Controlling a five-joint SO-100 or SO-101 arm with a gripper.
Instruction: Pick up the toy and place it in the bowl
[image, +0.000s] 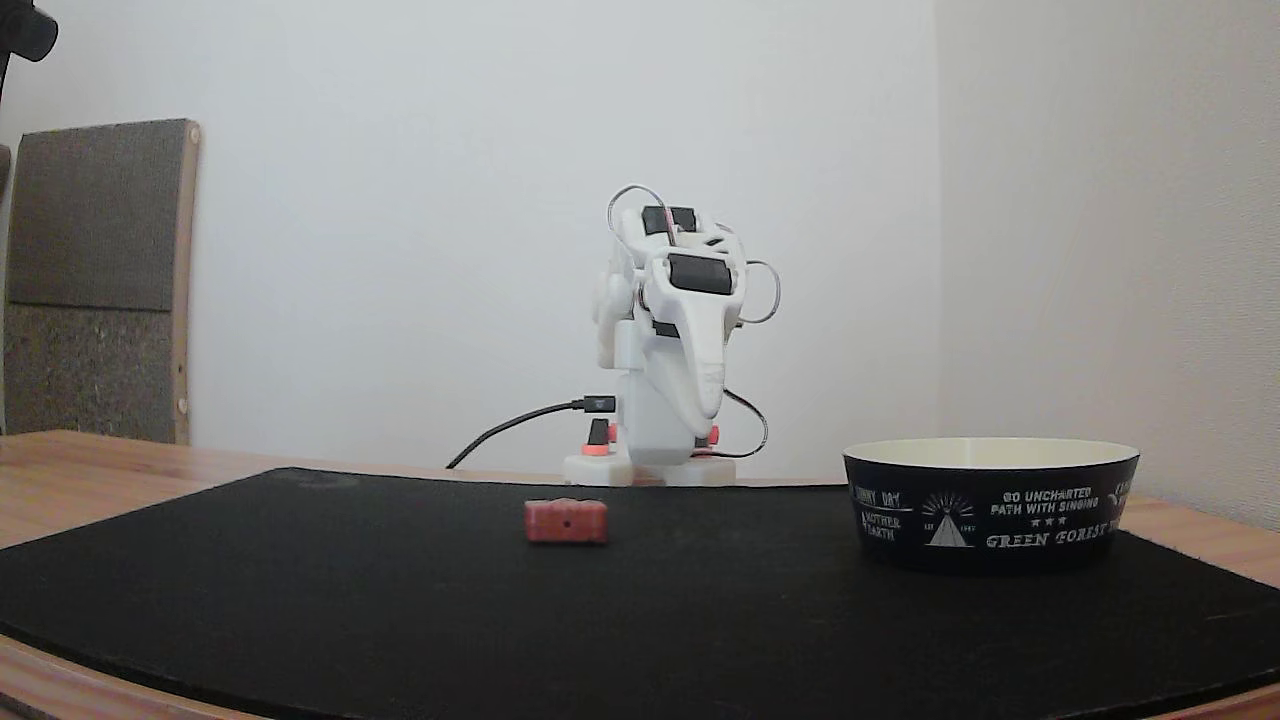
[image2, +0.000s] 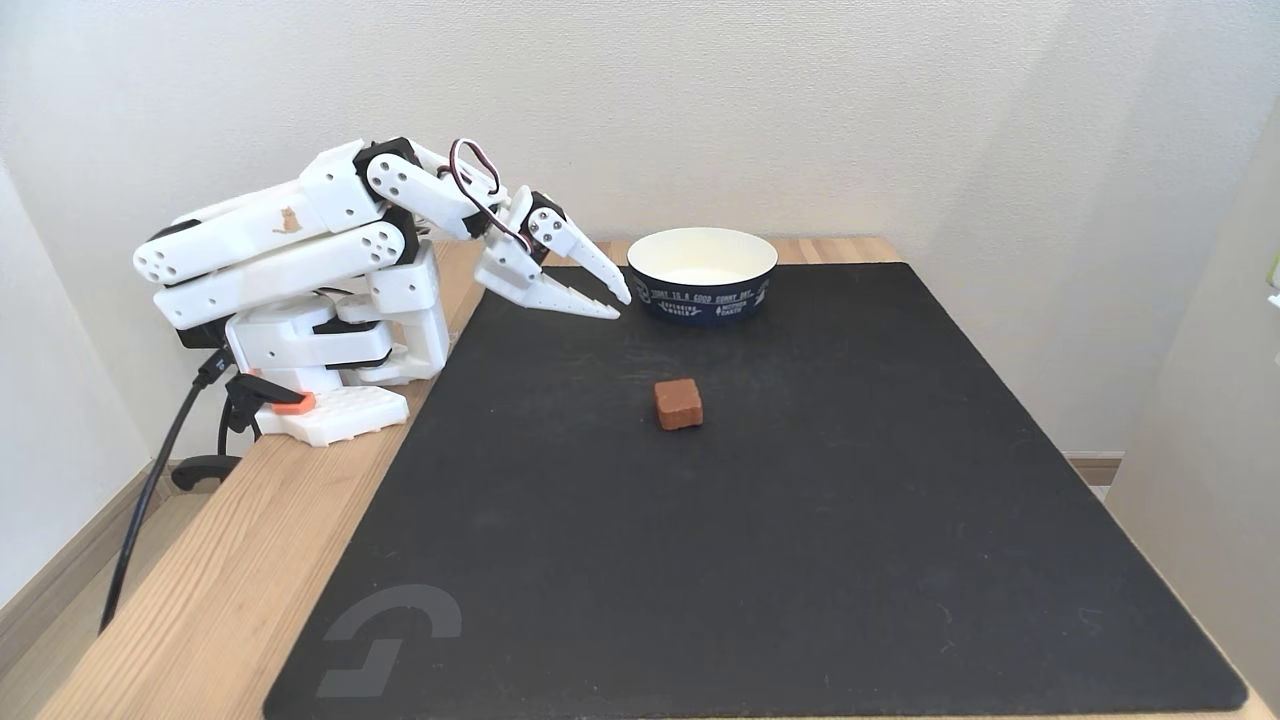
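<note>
A: Item one, low fixed view facing the arm. Toy (image: 566, 521): red block, flat on the black mat (image: 400, 600), long axis across the frame, dark dot on the near face. Sits in front of the white arm base (image: 650, 468), slightly left of it, nearer the camera.

B: Gripper (image: 708, 405)?

A: Folded down against the arm, tips pointing at the mat, above and behind the toy. Finger gap not legible from this angle; nothing seen in it.

B: Bowl (image: 990, 500)?

A: Right of frame, on the mat, well apart from the toy. Black outside with white print, cream rim.

B: Item two, raised fixed view from the side.

A: Arm tucked back at left on the wooden table (image2: 250, 560). Gripper (image2: 620, 305) reaching right over the mat's far left edge, fingers slightly parted, a narrow wedge between the tips, holding nothing.

B: Toy (image2: 679, 404) relative to those tips?

A: Below and a little right of them in frame, so forward and toward the camera on the mat, clearly apart. Looks nearly square here, one face toward the camera, faces roughly in line with the mat edges.

B: Bowl (image2: 702, 273)?

A: Just right of the fingertips, near them, not touching. Toy well short of it.

B: Judgement for the reach?

A: Probably swing toward the camera side, descend, open wider, wrist turned to square the fingers across the block's short sides.
</note>
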